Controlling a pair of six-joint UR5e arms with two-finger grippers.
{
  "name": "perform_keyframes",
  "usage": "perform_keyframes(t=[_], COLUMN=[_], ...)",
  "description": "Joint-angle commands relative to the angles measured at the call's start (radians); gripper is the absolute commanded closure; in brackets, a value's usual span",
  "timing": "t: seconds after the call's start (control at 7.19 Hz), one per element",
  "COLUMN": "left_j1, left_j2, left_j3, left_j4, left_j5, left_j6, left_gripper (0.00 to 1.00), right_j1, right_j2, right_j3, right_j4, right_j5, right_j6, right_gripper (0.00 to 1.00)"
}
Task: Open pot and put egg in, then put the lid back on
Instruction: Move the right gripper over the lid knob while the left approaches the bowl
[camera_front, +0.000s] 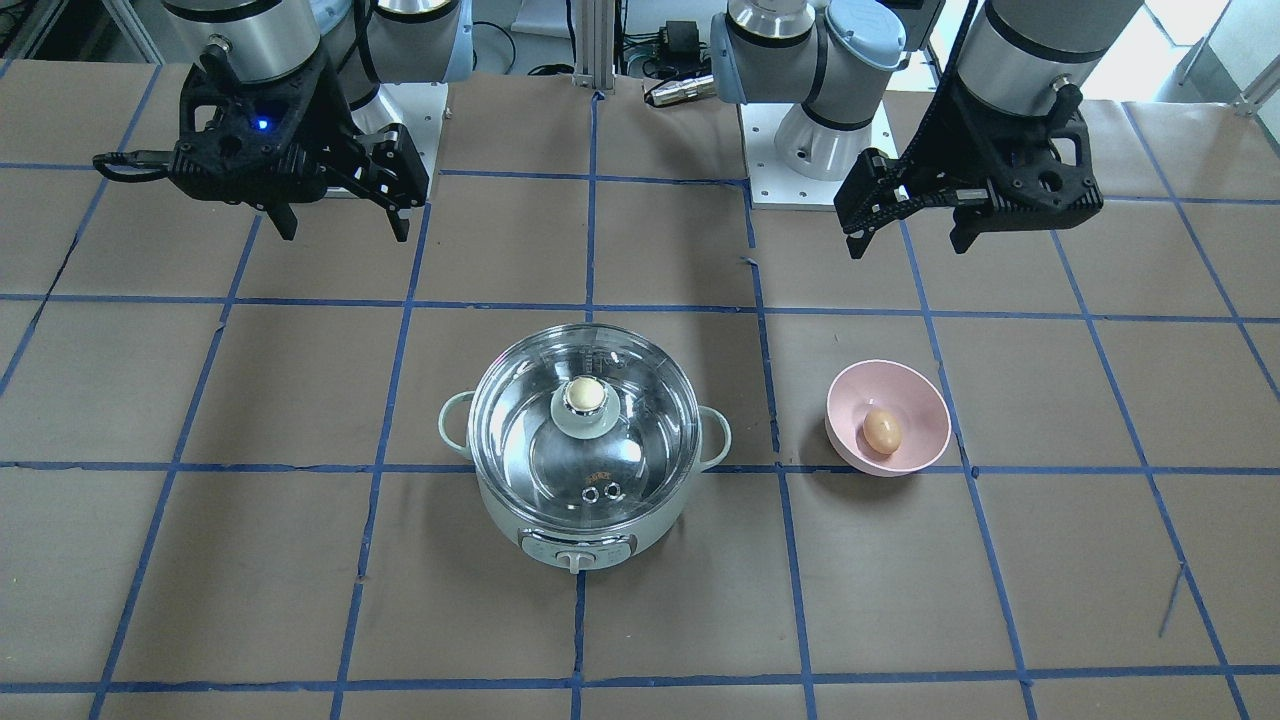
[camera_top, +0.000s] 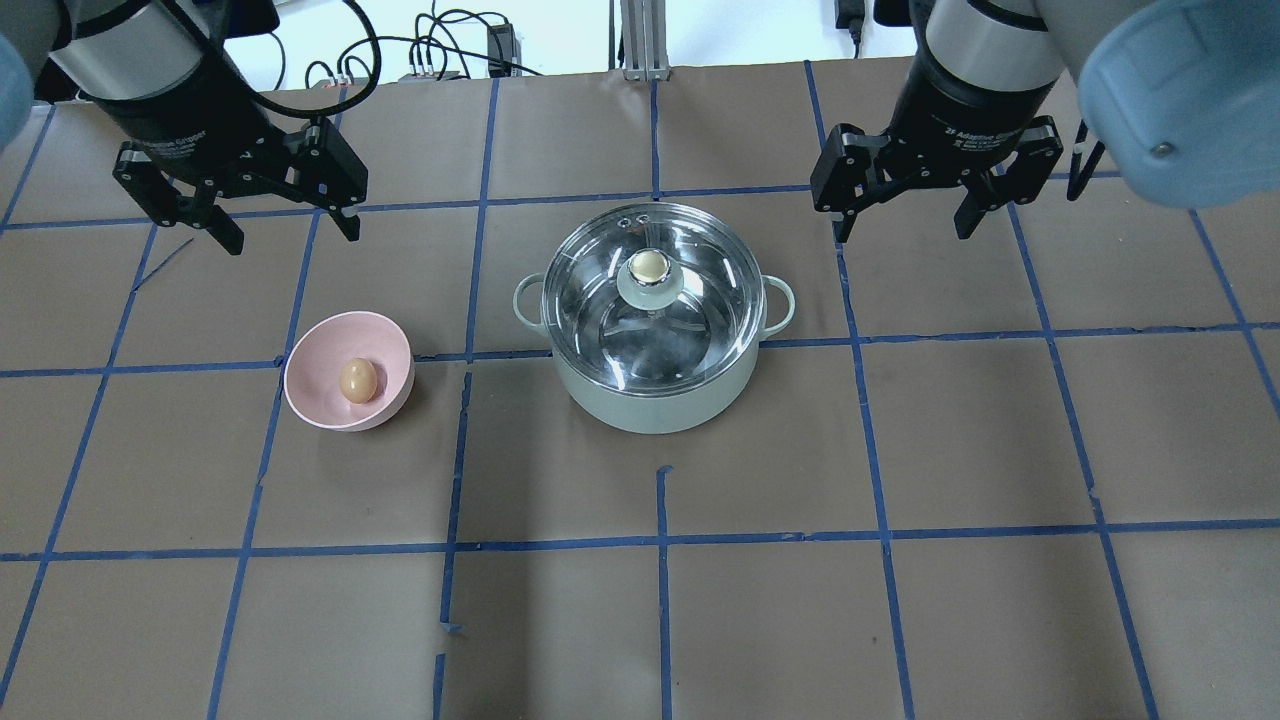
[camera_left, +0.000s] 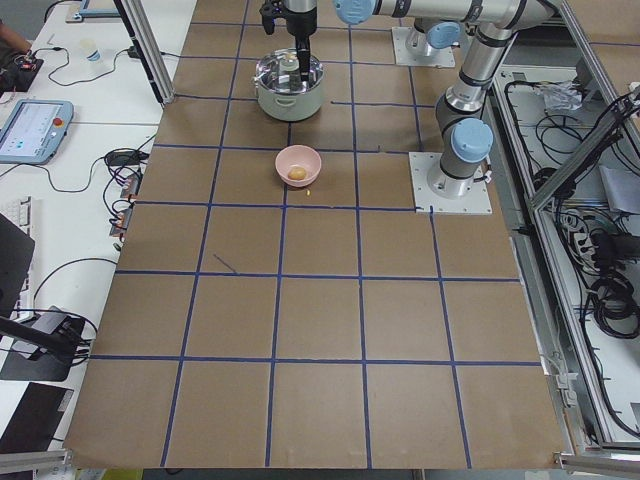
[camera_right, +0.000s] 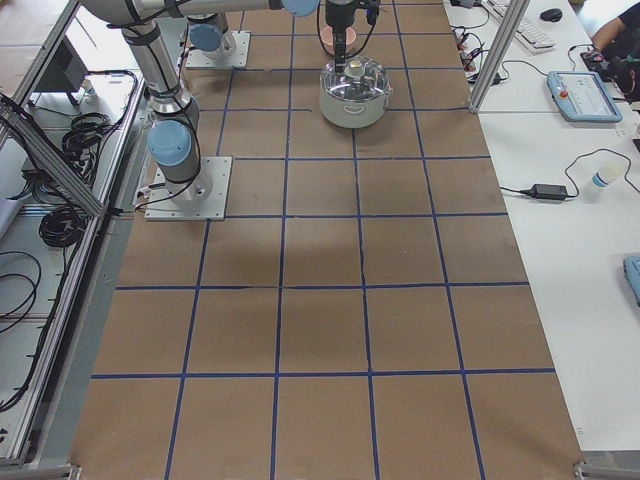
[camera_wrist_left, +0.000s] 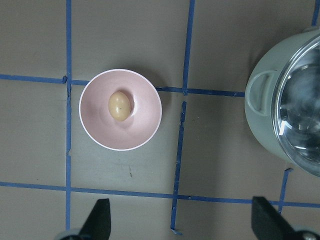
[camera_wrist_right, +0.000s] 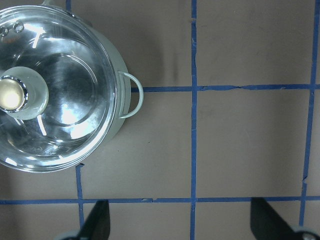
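The pot (camera_front: 580, 525) stands on the table (camera_front: 200, 560) with the lid (camera_front: 540, 450) on it. At its 3 o'clock, apart, a pink bowl (camera_front: 920, 400) holds the egg (camera_front: 882, 432). The left gripper (camera_front: 908, 245) hangs at 2 o'clock and the right gripper (camera_front: 347, 232) at 10, both with jaws spread and empty.

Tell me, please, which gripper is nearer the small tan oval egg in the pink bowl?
Left. The left gripper hovers open close to the round pink bowl holding the egg; the right gripper hangs beyond the mint-green pot, on its far side.
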Motion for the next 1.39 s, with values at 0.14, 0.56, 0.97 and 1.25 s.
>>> perform_keyframes(t=[0.14,0.56,0.97,1.25], left_j1=[0.0,0.014,0.052,0.057], left_j2=[0.004,-0.012,-0.023,-0.039], left_j3=[-0.008,-0.018,-0.131,-0.185], left_j4=[-0.001,0.002,0.186,0.276], left_j5=[0.014,0.005,0.004,0.004], left_j6=[0.008,0.011,-0.002,0.002], left_gripper=[0.0,0.0,0.0,0.0], right_j1=[0.001,0.004,0.006,0.018], right_j2=[0.0,0.0,-0.002,0.003], right_j3=[0.0,0.0,0.002,0.003], right_j4=[0.0,0.0,0.002,-0.012], right_j5=[0.001,0.003,0.001,0.008], right_j6=[0.0,0.001,0.001,0.008], right_gripper=[0.0,0.0,0.0,0.0])
